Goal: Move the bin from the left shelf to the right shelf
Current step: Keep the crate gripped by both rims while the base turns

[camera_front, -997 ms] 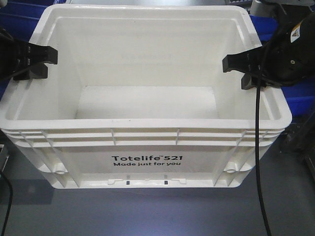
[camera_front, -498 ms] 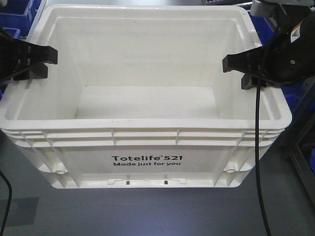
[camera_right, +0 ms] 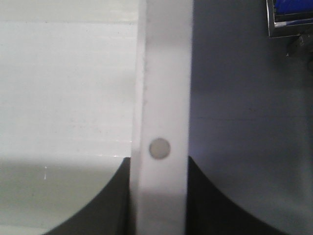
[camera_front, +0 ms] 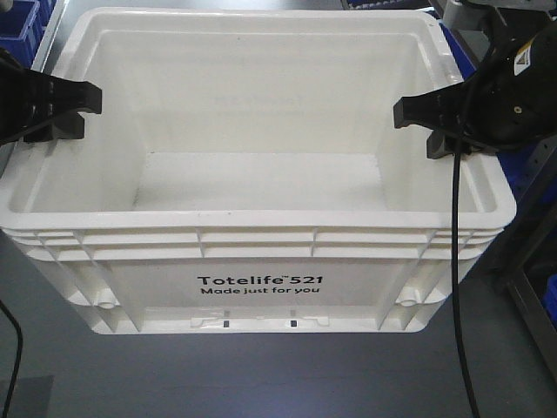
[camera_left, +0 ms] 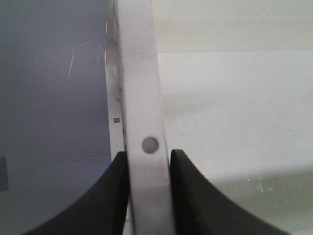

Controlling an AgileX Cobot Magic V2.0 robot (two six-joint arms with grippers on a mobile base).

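Observation:
The bin (camera_front: 261, 287) is a large white tote with black "Totelife 521" print on its near side, and it fills the front view. My left gripper (camera_front: 74, 113) is shut on its left rim, one finger inside the wall and one outside. My right gripper (camera_front: 426, 129) clamps the right rim the same way. In the left wrist view the white rim (camera_left: 142, 98) runs between the black fingers of the left gripper (camera_left: 149, 161), both pressed against it. In the right wrist view the rim (camera_right: 164, 73) likewise fills the right gripper (camera_right: 159, 166). The bin is empty.
Blue bins show at the top left (camera_front: 17, 26) and at the right (camera_front: 531, 161). A metal shelf frame (camera_front: 531, 305) stands at the lower right. A black cable (camera_front: 457, 287) hangs across the bin's right front. Grey floor (camera_front: 261, 374) lies below.
Both grippers and the bin keep their places in the front view. The background has slid: the blue bins behind have mostly left view, the floor's dark patch drifted down-left, and a shelf frame has appeared at right.

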